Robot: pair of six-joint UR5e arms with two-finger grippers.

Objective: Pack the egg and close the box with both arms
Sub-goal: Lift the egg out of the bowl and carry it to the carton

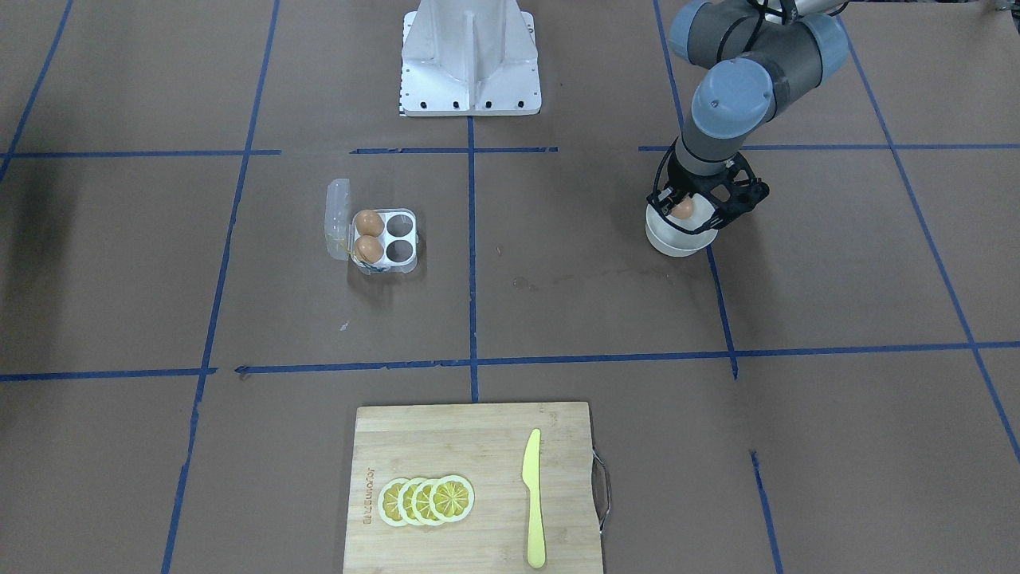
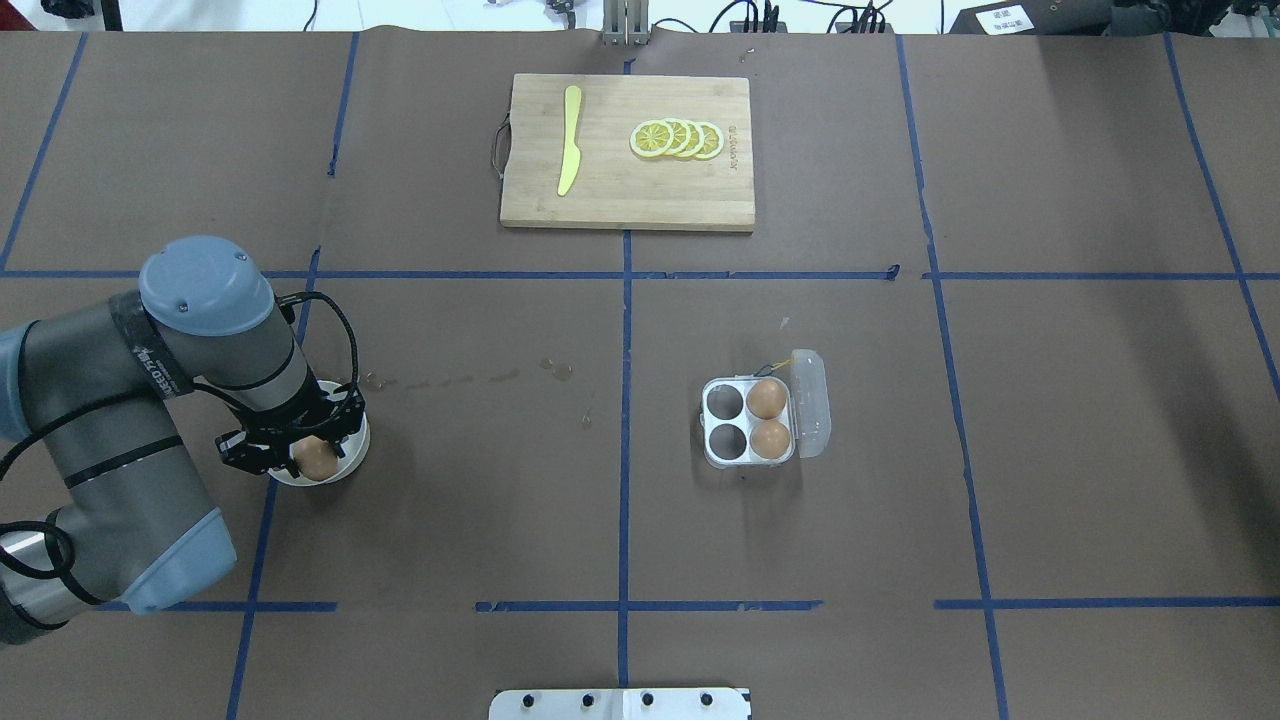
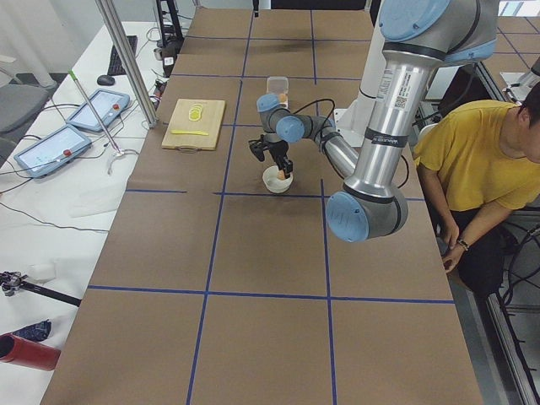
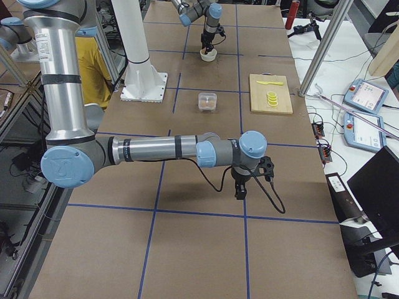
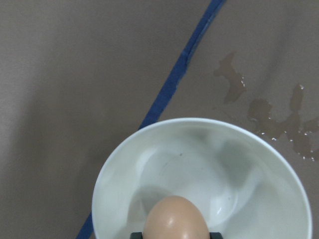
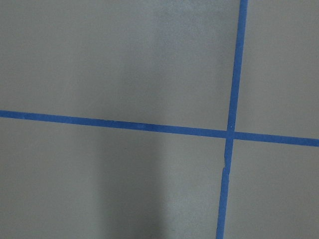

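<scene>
Egg [image 1: 683,209] in L gripper [image 2: 312,456] above bowl [image 1: 672,244]; box [image 2: 748,462] well apart.

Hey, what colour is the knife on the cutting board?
Pale yellow. The knife lies beside the lemon slices; the front-facing view shows it best.

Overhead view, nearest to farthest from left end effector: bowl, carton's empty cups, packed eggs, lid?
1. Round white bowl, under the left end effector gripping a tan-brown egg.
2. Clear plastic carton: its two empty cups, near half.
3. Its two packed brown eggs, far half.
4. Hinged clear lid, beyond them.
</scene>
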